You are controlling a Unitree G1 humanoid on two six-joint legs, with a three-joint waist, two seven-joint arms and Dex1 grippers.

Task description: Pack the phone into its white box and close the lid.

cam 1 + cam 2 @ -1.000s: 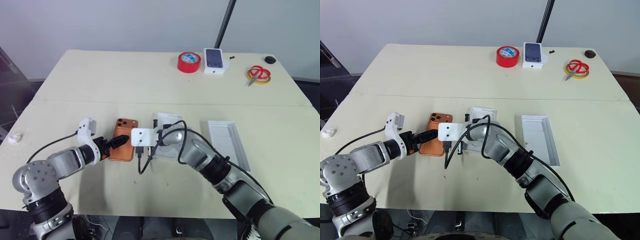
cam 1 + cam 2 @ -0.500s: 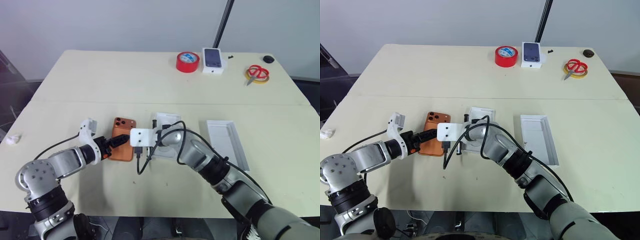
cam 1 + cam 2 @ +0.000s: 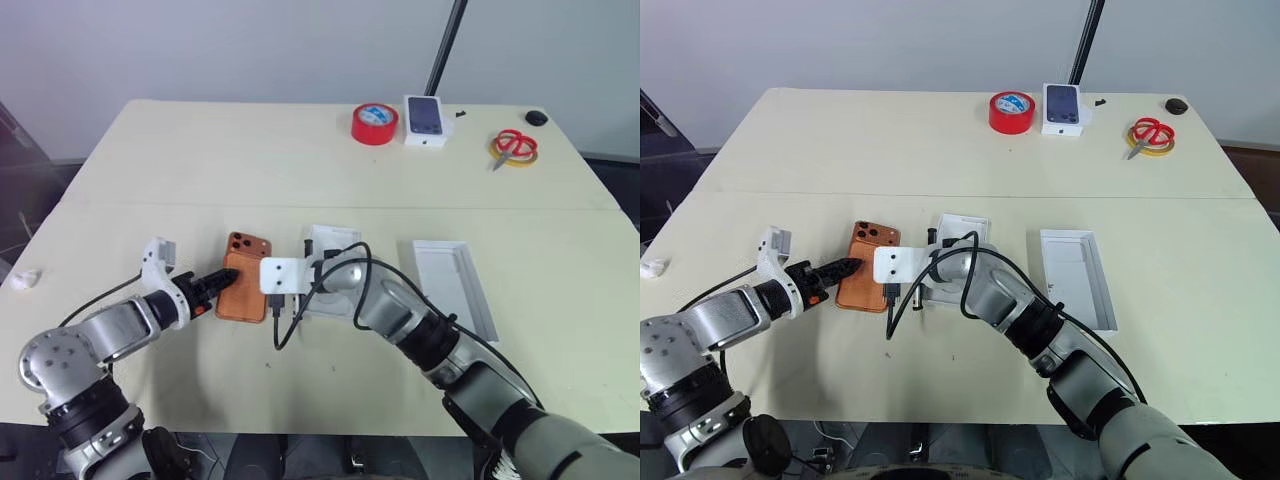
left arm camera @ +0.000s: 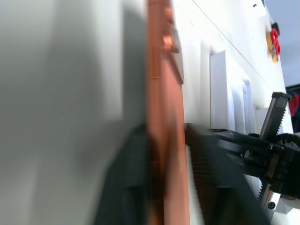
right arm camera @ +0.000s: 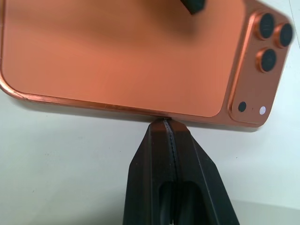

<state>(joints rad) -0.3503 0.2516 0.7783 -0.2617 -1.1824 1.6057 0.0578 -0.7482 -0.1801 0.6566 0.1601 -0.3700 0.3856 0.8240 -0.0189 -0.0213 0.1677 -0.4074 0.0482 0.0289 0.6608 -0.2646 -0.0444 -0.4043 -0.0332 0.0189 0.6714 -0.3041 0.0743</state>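
The orange-copper phone (image 3: 243,275) lies back up on the table, its camera cluster at the far end. My left gripper (image 3: 222,281) comes in from the left and is shut on the phone's left edge; the left wrist view shows the phone (image 4: 161,117) edge-on between the two black fingers. My right gripper (image 5: 167,124) is shut, its tips against the phone's (image 5: 126,56) right long edge, holding nothing. The white box (image 3: 335,245) sits just right of the phone, partly hidden by my right arm. The lid (image 3: 455,285) lies open side up farther right.
At the table's far edge stand a red tape roll (image 3: 375,123), a small white box with a phone picture (image 3: 426,121) and red-handled scissors on a yellow ring (image 3: 516,148). A black cable (image 3: 285,330) loops below my right wrist. A crumpled white scrap (image 3: 25,277) lies at the left edge.
My left gripper's fingers have closed from wide open onto the phone's left edge, and the hand has rolled and drawn slightly left. The right arm and the phone have not moved.
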